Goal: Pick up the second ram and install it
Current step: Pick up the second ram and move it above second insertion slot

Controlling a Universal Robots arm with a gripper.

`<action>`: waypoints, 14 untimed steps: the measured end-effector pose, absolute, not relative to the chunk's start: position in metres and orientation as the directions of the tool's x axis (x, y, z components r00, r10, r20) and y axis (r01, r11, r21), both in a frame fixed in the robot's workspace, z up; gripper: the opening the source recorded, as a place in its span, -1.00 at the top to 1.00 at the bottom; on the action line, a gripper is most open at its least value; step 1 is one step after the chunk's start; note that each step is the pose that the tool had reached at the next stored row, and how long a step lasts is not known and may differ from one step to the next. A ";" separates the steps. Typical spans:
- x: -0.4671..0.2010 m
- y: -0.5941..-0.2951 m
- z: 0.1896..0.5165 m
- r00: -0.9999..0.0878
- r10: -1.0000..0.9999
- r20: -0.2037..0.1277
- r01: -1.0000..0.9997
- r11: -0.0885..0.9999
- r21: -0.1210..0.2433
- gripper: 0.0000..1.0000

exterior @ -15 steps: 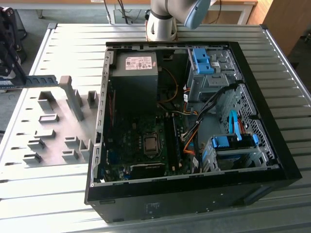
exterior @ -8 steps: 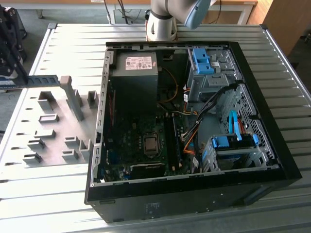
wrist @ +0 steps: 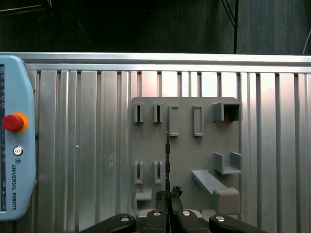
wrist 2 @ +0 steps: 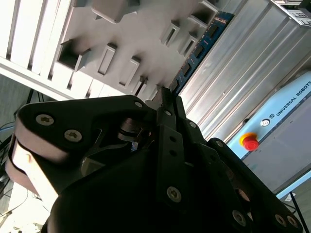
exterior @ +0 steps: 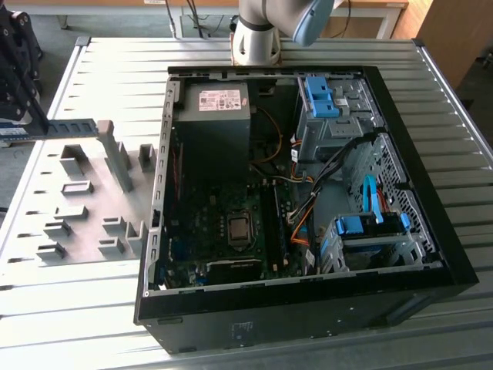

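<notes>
Exterior view: one second ram [exterior: 73, 127] sits level in the air above the grey slotted holder [exterior: 77, 208] on the counter [exterior: 77, 316]. Its long axis runs toward the exterior view's right, at the one open PC case [exterior: 308, 316]. In the first wrist view the claw [wrist: 168, 194] is clenched on it, and the stick's edge-on, so just a thin line with the gripped end hidden.

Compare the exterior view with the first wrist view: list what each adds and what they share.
The exterior view adds the open computer case with its motherboard and blue drive-bay clips. The first wrist view adds a pendant with a red button. Shared: the grey slotted holder, the ribbed metal table, and the gripper shut on the second ram.
</notes>
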State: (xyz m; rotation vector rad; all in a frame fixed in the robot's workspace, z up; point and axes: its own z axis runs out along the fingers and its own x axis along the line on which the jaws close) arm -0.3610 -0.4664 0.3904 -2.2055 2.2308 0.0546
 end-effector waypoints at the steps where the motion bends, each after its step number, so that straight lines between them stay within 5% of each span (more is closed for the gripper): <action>1: -0.360 -0.466 0.390 -0.012 -1.000 -0.027 -1.000 0.011 0.022 0.73; 14: -0.352 -0.466 0.390 -0.012 -1.000 -0.027 -1.000 0.011 0.022 0.73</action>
